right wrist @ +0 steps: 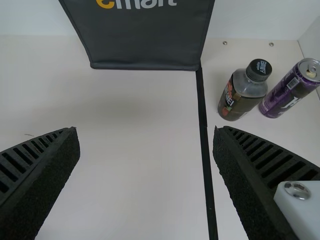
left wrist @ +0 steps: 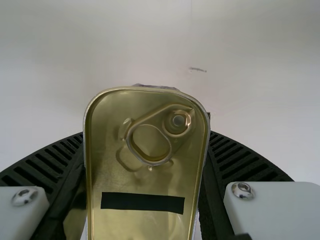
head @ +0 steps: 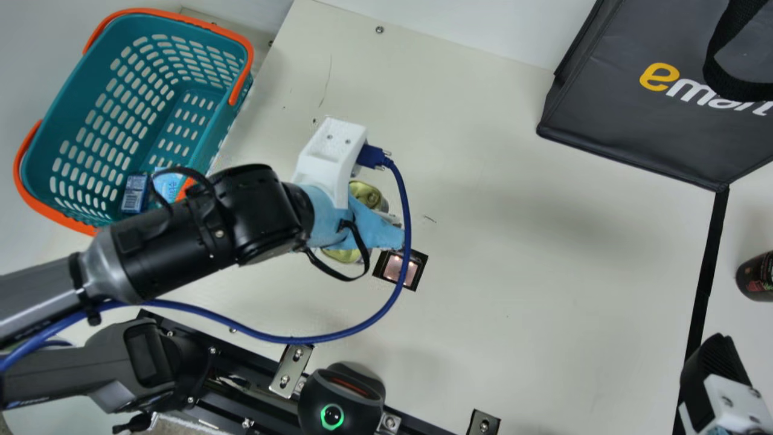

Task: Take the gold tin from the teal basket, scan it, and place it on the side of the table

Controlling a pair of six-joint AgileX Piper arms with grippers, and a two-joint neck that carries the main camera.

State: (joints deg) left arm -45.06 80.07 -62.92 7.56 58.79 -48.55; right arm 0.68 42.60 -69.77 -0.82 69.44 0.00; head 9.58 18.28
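Gold tin [left wrist: 145, 177], just one, sits in left pincer [head: 386, 232].

The teal basket [head: 78, 99] has orange handles [head: 193, 23] and walls patterned with pale slots — gold tin [left wrist: 145, 175] with a black strip [left wrist: 142, 202], cream surface [head: 513, 272], charcoal bag [head: 628, 103] lettered yellow and white, blue cable [head: 338, 337], purple can [right wrist: 287, 94] — black scanner [head: 356, 411] ringed green

Basket [head: 142, 99] left, bag [head: 634, 115] at right rear
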